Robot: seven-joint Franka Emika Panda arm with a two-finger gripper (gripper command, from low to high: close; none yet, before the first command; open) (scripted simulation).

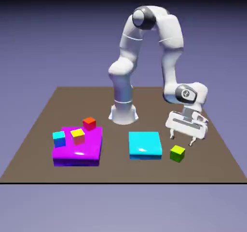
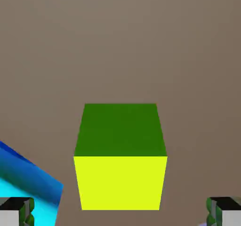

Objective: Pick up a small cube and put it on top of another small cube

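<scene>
Nearest the lens in the exterior view: lime-green small cube (image 1: pixel 177 153), lower right of frame, resting on the brown table (image 1: pixel 43 129). Cyan slab (image 1: pixel 144 144) sits just beside it toward frame left, apart, not touching.

Gripper (image 1: pixel 182 141) hangs just above the cube and a little toward frame top, fingers pointing down, jaws spread wide, nothing between them. Hand view agrees: the cube (image 2: pixel 120 178) fills the lower middle, yellow-green face toward the camera, with the two finger tips at the bottom corners, well clear on either side. Slab corner (image 2: pixel 28 183) shows at lower left.

Further left: magenta block (image 1: pixel 78 146) carrying a cyan-blue cube (image 1: pixel 59 139), a yellow-topped cube (image 1: pixel 77 136) and a red cube (image 1: pixel 89 123). Robot base stands well in from the far table edge, centre frame.

Judgement: approach stage, grasp not yet made. Risks from here:
- descent slightly off centre, so one finger lands on the cube's top and tips or shoves it;
- the finger nearer the slab may catch the slab's edge, the gap there being slim;
- closing too high would pinch only the top edge and let the cube slip during the carry.
</scene>
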